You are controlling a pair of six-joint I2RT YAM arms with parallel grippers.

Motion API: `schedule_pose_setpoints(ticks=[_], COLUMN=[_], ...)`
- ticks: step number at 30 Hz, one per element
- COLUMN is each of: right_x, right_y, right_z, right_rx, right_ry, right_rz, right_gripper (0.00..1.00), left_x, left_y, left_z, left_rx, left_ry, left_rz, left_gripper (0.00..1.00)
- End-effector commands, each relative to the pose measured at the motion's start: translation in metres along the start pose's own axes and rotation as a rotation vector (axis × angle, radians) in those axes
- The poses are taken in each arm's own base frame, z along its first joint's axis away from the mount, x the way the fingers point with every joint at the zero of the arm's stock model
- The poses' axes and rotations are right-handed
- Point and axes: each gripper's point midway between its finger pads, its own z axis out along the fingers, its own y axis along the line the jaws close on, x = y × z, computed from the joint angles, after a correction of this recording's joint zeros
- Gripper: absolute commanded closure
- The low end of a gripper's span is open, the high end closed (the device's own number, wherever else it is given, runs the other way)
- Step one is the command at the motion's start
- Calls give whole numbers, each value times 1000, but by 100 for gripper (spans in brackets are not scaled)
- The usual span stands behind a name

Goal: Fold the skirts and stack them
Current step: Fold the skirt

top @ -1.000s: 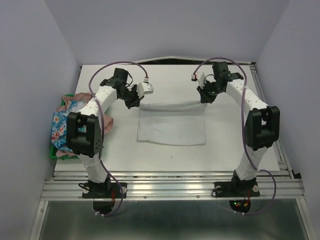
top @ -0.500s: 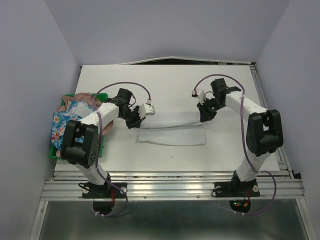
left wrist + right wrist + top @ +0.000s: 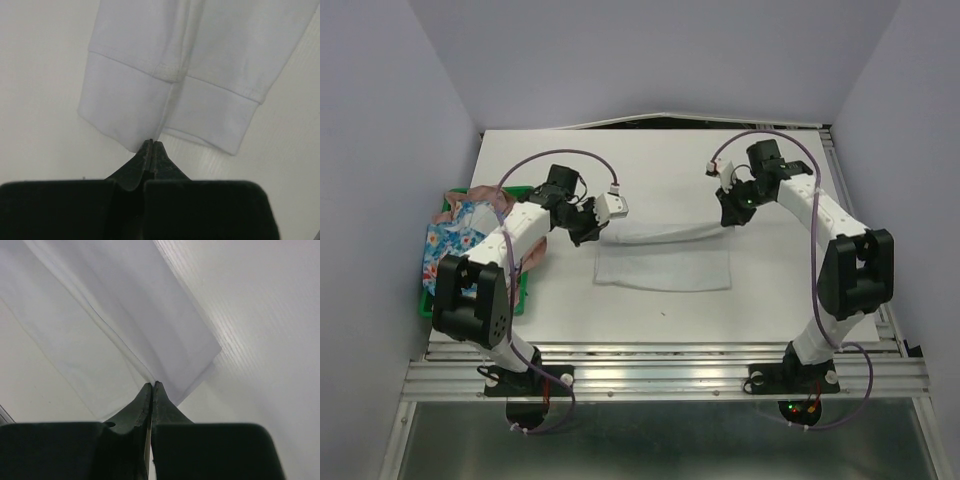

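Note:
The plain white skirt (image 3: 665, 262) lies in the middle of the table with its far edge lifted. My left gripper (image 3: 590, 231) is shut on the skirt's far left corner. In the left wrist view the gripper (image 3: 151, 145) pinches the hem of the white cloth (image 3: 165, 75). My right gripper (image 3: 729, 217) is shut on the far right corner. In the right wrist view the gripper (image 3: 152, 385) pinches the cloth (image 3: 125, 325). The blue flowered skirt (image 3: 444, 255) and the dusty-pink skirt (image 3: 485, 193) lie heaped at the left.
A green plastic tray (image 3: 424, 306) at the table's left edge holds the two heaped skirts. The white table (image 3: 660, 165) has a metal rail along its near edge and walls on three sides.
Both grippers carried the white skirt's far edge toward the near edge, then drew back and up a little. The cloth's far part now hangs doubled between them.

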Motion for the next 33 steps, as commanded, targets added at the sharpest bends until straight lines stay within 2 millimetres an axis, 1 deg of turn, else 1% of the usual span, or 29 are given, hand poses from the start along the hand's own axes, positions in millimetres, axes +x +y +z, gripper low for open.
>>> schedule_pose_setpoints(ticks=[1,2,4,5,6,7,8,9,10,12,13,14,15,16,19,23,24,25,26,27,29,30,31,33], right_x=[0,11,18,31,38,39,44,49,61,72,82,87,92,98,105,105,104,105,104,101,98,92,87,72], right_y=[20,26,35,44,47,52,55,60,66,69,75,78,79,80,83,84,84,85,86,85,90,92,93,95], right_z=[-30,-28,-33,-27,-26,-25,-24,-19,-11,-3,6,12,16,20,27,26,25,24,23,21,14,7,3,-10], right_rx=[17,3,0,-22,-26,-26,-28,-37,-50,-58,-73,-85,-90,-95,-110,-112,-112,-119,-122,-120,-140,-150,-151,-145], right_ry=[-15,5,3,29,38,29,32,40,54,64,76,89,98,103,122,125,121,129,131,128,133,129,122,87], right_rz=[-44,-34,-40,-33,-28,-35,-32,-34,-24,-5,-2,1,9,16,18,14,10,13,12,7,8,7,5,-6], right_gripper=[99,99,99,99,99,99,99,99,99,99,99,99,99,99,99,99,97,78,68,61,53,51,51,50], left_x=[-11,-9,-3,-2,0,6,9,13,22,30,38,41,44,51,57,59,57,56,53,51,42,38,27,20], left_y=[-17,-21,-32,-38,-43,-53,-59,-64,-73,-79,-85,-88,-91,-96,-98,-97,-96,-95,-92,-91,-88,-87,-83,-84], left_z=[-27,-28,-29,-27,-26,-22,-19,-16,-9,-2,5,8,11,16,23,25,25,24,23,22,14,10,2,-9], left_rx=[-10,-6,8,25,34,55,68,79,99,111,127,137,146,159,170,167,160,156,146,138,124,121,99,96], left_ry=[-28,-26,-22,-23,-23,-16,-9,-1,17,30,43,49,57,74,87,95,93,92,88,83,69,58,34,22], left_rz=[31,30,27,23,21,19,19,18,14,6,-2,-5,-6,-18,-23,-25,-26,-32,-33,-35,-28,-20,-2,9], left_gripper=[100,100,100,100,100,100,100,100,100,100,100,100,100,100,100,100,98,90,75,69,63,59,57,55])
